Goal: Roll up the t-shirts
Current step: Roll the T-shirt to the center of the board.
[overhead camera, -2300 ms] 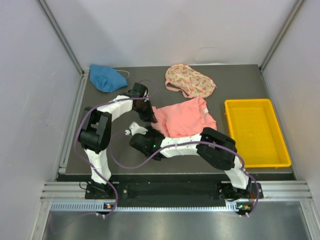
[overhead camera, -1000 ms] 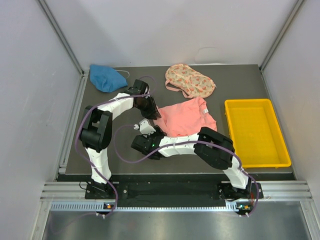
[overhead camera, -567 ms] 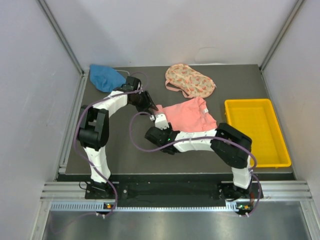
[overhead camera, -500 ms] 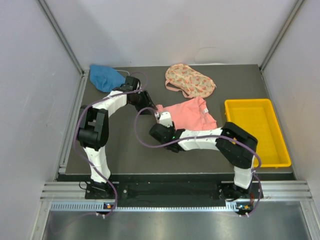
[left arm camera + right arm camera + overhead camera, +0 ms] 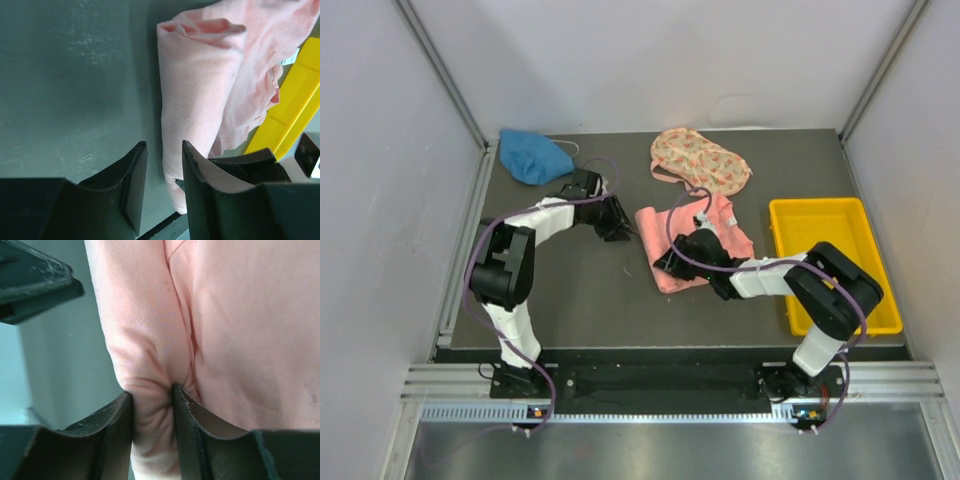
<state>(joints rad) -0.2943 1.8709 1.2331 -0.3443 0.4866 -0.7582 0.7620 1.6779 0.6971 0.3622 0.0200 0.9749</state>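
Table (image 5: pixel 570 290) has your pink tee (image 5: pixel 725 225) in the middle, left edge rolled up, with the yellow tray (image 5: pixel 830 260) just to its right. Floral tee (image 5: pixel 700 162) and blue tee (image 5: pixel 532 155) sit at the back. Your right gripper (image 5: pixel 152 390) is pinching that rolled edge, cloth bunched between both fingers (image 5: pixel 117 425). Your left gripper (image 5: pixel 164 147) sits just beside the roll, jaws apart, only bare table between them.

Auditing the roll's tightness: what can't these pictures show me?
Top view: the rolled edge of the salmon-pink cloth t-shirt, partly under the right gripper.
Left wrist view: the roll's near end, behind a finger of the left gripper.
Right wrist view: most of the shirt, cut off by the frame edges.
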